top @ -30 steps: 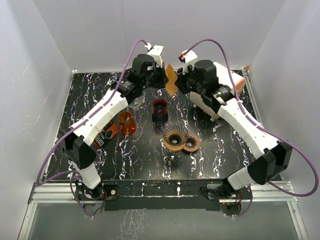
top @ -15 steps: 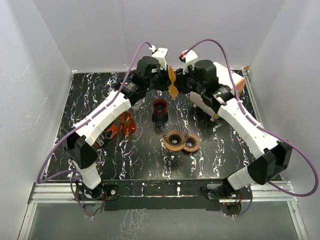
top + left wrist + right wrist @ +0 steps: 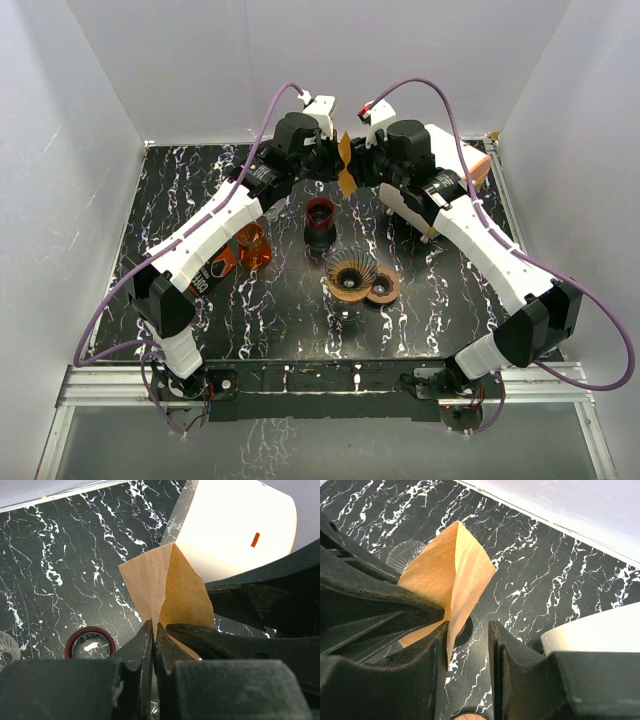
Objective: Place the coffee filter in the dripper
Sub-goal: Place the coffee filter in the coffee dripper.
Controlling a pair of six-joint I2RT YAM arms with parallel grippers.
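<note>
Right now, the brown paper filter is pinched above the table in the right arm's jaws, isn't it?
No. The jaws of the left arm pinch the paper filter above the table; the left wrist view shows them shut on it.

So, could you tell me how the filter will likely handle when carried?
Probably floppy: the filter is thin folded paper, pinched at one edge by the left gripper, so it may sway. Likely very light, since that small pinch holds it up. It could crease or tear if the right gripper, jaws apart around its edge, tugs.
</note>
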